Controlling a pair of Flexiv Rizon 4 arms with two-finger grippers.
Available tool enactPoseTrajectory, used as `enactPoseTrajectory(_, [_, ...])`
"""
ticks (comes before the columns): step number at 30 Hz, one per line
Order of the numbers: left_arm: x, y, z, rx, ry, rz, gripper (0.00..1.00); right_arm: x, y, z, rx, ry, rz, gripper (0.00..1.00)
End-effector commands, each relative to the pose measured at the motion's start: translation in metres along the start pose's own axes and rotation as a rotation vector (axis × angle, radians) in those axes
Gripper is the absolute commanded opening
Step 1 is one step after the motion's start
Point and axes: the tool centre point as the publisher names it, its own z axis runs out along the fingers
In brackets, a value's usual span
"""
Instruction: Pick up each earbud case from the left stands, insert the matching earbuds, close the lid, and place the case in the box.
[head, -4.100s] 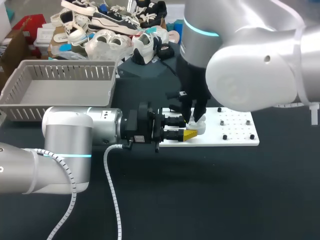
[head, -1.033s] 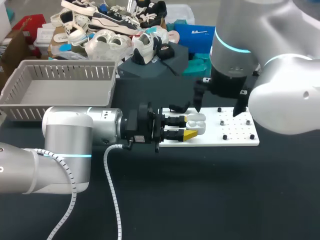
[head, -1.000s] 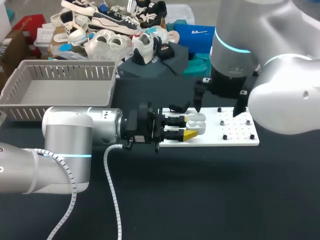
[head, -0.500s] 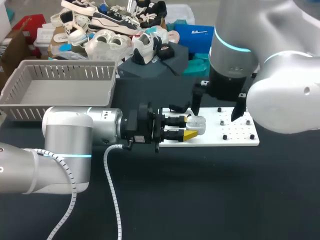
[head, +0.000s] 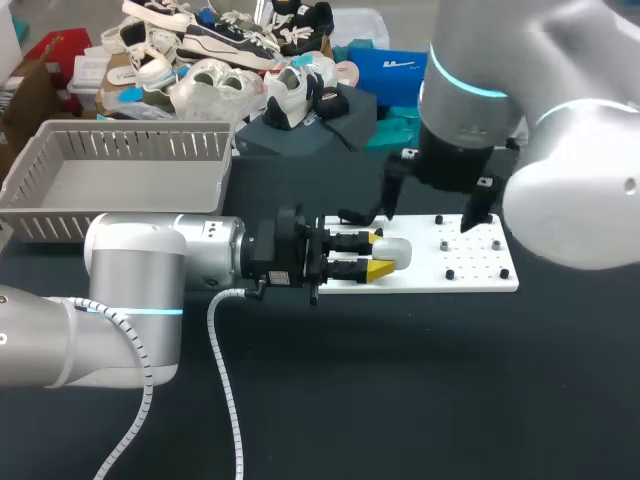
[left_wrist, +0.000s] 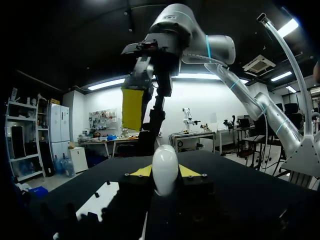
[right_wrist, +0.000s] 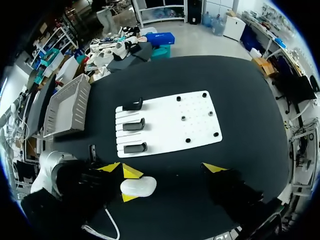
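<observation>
The left gripper (head: 380, 254) is clamping the closed white earbud case (head: 395, 252) from two sides at the left end of the white stand board (head: 475, 276). The right gripper (head: 428, 210) is hovering just above, its fingers spread wide. The grey basket (head: 140, 145) is sitting at the far left.

The earbud case (head: 393, 252) is now shut — the right claw (head: 428, 212) has lifted clear.

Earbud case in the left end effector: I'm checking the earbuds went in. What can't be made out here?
- Inside of the earbud case: every view, the case is shut.
- Stands: head view, left end effector mostly covers them.
</observation>
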Motion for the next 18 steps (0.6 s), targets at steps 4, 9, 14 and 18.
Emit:
enactPoseTrajectory(4, [-0.015,0.004,-0.006,-0.006,-0.003,0.021,0.00,0.023,-0.036,-0.014,-0.122,-0.109,-0.038,1.00])
enactPoseTrajectory(9, [-0.030,0.010,-0.017,-0.021,0.002,0.030,0.00,0.028,-0.050,-0.017,-0.179,-0.147,-0.071,1.00])
enactPoseTrajectory(14, [-0.042,0.010,-0.026,-0.027,0.014,0.033,0.00,0.031,-0.059,-0.019,-0.196,-0.197,-0.084,1.00])
enactPoseTrajectory(18, [-0.052,0.008,-0.035,-0.035,0.027,0.025,0.00,0.032,-0.066,-0.022,-0.211,-0.248,-0.098,1.00])
